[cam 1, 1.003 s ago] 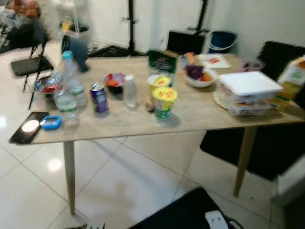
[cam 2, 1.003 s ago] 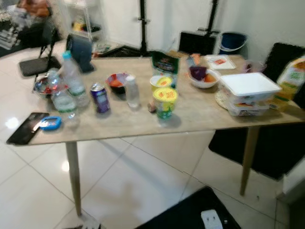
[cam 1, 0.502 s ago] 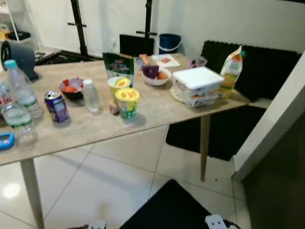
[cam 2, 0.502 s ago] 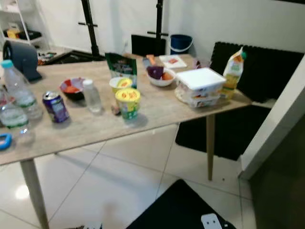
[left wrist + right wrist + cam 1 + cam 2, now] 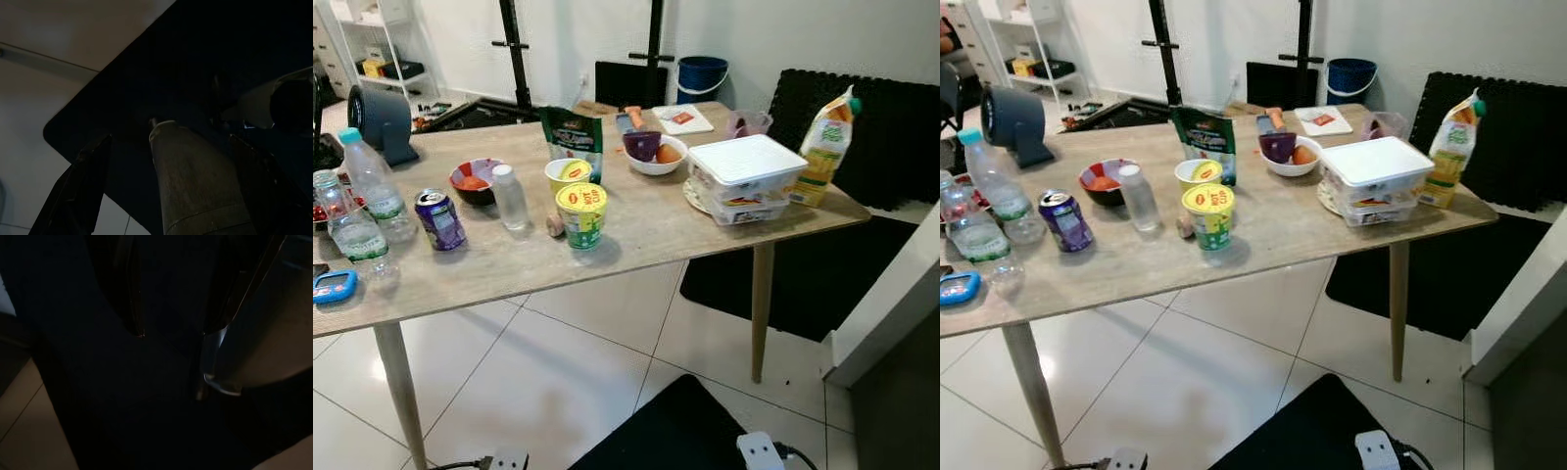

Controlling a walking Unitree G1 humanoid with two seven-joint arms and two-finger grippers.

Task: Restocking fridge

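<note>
- Standing off from the tabletop (image 5: 636, 235); groceries are laid out along it within reach of the near edge, probably staged for carrying to the fridge.
- Landmark: noodle cup (image 5: 581, 214), closest to the near edge, so likely easiest first pick.
- Just behind it: second yellow cup (image 5: 568, 173) and green pouch (image 5: 573, 134), upright.
- Left of it: small clear bottle (image 5: 510, 196), red bowl (image 5: 476, 180), purple can (image 5: 440, 218), then two water bottles (image 5: 372, 186) near the end.
- Right of it: white lidded box (image 5: 745, 176) on a plate, juice carton (image 5: 826, 147) at the far corner; bowl with fruit (image 5: 654, 154) behind.
- Left tool (image 5: 161, 171): hanging idle over dark mat, fingers apart, holding nothing.
- Right tool (image 5: 171, 333): idle in shade, fingers apart, holding nothing.
- Nothing picked up yet.
</note>
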